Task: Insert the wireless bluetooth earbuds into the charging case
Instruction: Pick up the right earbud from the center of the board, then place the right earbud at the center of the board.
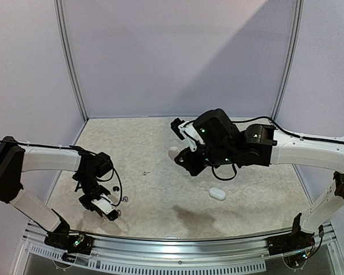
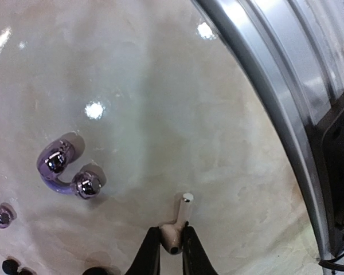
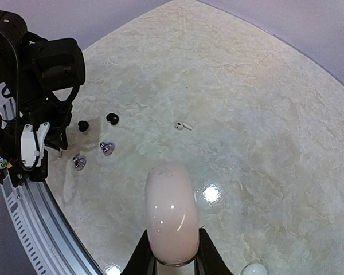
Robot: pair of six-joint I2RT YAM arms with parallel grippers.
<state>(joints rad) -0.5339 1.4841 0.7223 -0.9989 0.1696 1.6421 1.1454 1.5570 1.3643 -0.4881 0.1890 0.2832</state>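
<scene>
My left gripper (image 2: 172,232) is shut on a white stemmed earbud (image 2: 173,239) low over the table near the front rail; in the top view it sits at the front left (image 1: 112,213). My right gripper (image 3: 173,235) is shut on a pale pink oval charging case (image 3: 171,212), held above the table's middle (image 1: 175,153). A second white earbud (image 3: 183,126) lies loose on the table (image 1: 145,172). Two lavender earbuds (image 2: 66,169) (image 3: 79,162) and two black ones (image 3: 83,125) (image 3: 112,118) lie near the left gripper.
A second white case (image 1: 217,193) lies on the table at front right of centre, also at the right wrist view's bottom edge (image 3: 253,269). The metal front rail (image 2: 275,114) runs close beside the left gripper. The left arm (image 3: 34,86) fills the right wrist view's left side.
</scene>
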